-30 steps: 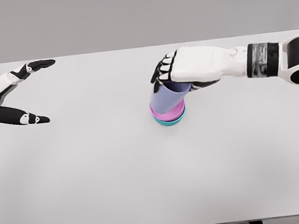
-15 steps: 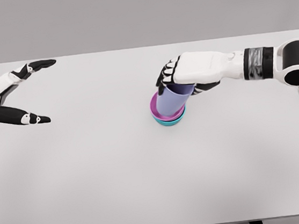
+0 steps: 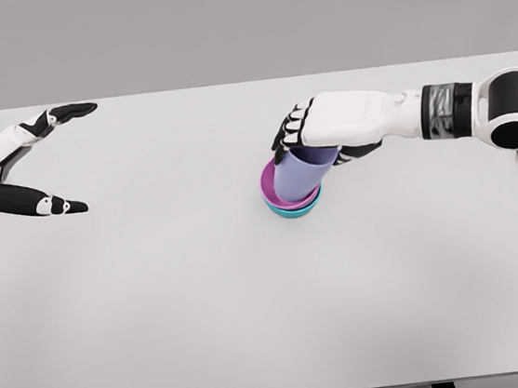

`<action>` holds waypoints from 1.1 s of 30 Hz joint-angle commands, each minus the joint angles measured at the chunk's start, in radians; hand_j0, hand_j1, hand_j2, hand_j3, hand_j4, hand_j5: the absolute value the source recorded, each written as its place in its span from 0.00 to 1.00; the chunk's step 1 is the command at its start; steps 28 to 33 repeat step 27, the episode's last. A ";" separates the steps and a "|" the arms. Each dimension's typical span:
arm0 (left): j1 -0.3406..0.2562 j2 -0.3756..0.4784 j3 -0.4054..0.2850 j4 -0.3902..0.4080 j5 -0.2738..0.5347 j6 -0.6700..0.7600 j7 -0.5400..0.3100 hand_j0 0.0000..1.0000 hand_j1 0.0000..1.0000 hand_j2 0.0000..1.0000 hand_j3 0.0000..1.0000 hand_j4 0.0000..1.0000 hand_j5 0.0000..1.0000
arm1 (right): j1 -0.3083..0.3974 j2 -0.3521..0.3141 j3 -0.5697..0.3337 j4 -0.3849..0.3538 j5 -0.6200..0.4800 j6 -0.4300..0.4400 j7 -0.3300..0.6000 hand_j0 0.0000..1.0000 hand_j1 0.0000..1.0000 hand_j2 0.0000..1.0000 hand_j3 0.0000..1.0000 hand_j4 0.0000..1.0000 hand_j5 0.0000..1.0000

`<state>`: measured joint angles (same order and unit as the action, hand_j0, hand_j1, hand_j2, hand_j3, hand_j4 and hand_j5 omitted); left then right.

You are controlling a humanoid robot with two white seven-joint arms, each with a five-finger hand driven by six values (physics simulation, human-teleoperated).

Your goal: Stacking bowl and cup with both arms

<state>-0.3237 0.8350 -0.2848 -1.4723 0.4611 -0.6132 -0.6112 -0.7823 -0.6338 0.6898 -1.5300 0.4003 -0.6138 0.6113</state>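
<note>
A lavender cup [image 3: 298, 175] stands slightly tilted inside a pink bowl [image 3: 267, 185], which is nested in a teal bowl [image 3: 295, 211] near the table's middle. My right hand [image 3: 314, 141] reaches in from the right and is shut on the cup's upper rim, fingers curled over it. My left hand [image 3: 54, 161] hovers at the far left of the table, fingers spread, holding nothing.
The white table [image 3: 255, 325] stretches wide around the stack. Its front edge runs along the bottom of the view.
The right hand has lowered the cup into the bowls and drawn slightly back to the right. The cup stands more upright now. The left hand has not moved.
</note>
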 commanded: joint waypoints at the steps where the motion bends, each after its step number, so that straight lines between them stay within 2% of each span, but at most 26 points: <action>1: 0.002 0.001 0.001 0.000 0.008 0.002 0.000 1.00 1.00 1.00 1.00 1.00 1.00 | 0.000 0.000 0.004 -0.007 0.002 0.003 0.000 0.98 0.98 0.98 0.98 0.98 0.98; 5: 0.002 0.001 0.001 0.000 0.008 0.002 0.000 1.00 1.00 1.00 1.00 1.00 1.00 | -0.002 0.000 0.004 -0.013 0.002 0.003 0.000 0.98 0.98 0.98 0.98 0.98 0.98; 11: 0.002 0.001 0.001 0.000 0.008 0.002 0.000 1.00 1.00 1.00 1.00 1.00 1.00 | -0.002 -0.015 -0.021 -0.062 -0.001 0.003 0.000 1.00 1.00 1.00 1.00 1.00 1.00; 13: 0.000 0.001 0.001 0.000 0.008 0.002 0.000 1.00 1.00 1.00 1.00 1.00 1.00 | 0.002 -0.026 -0.092 -0.064 -0.003 0.003 0.000 1.00 1.00 1.00 1.00 1.00 1.00; 15: 0.002 0.001 -0.001 0.000 0.008 0.002 0.000 1.00 1.00 1.00 1.00 1.00 1.00 | 0.012 -0.047 -0.202 -0.062 -0.011 0.003 0.000 1.00 1.00 1.00 1.00 1.00 1.00; 19: 0.000 0.001 0.001 0.000 0.008 0.002 0.000 1.00 1.00 1.00 1.00 1.00 1.00 | 0.089 -0.184 -0.312 -0.036 -0.038 0.003 0.000 1.00 1.00 1.00 1.00 1.00 1.00; 20: 0.002 0.001 0.001 0.000 0.008 0.002 0.000 1.00 1.00 1.00 1.00 1.00 1.00 | 0.104 -0.225 -0.317 -0.006 -0.046 0.003 0.000 1.00 1.00 1.00 1.00 1.00 1.00; 24: 0.002 0.001 0.001 0.000 0.008 0.002 0.000 1.00 1.00 1.00 1.00 1.00 1.00 | 0.164 -0.299 -0.317 0.077 -0.049 0.003 0.000 1.00 1.00 1.00 1.00 1.00 1.00; 27: 0.002 0.001 0.001 0.000 0.008 0.002 0.000 1.00 1.00 1.00 1.00 1.00 1.00 | 0.170 -0.322 -0.316 0.079 -0.054 0.003 0.000 1.00 1.00 1.00 1.00 1.00 1.00; 33: 0.002 0.001 0.001 0.000 0.008 0.002 0.000 1.00 1.00 1.00 1.00 1.00 1.00 | 0.170 -0.322 -0.316 0.079 -0.054 0.003 0.000 1.00 1.00 1.00 1.00 1.00 1.00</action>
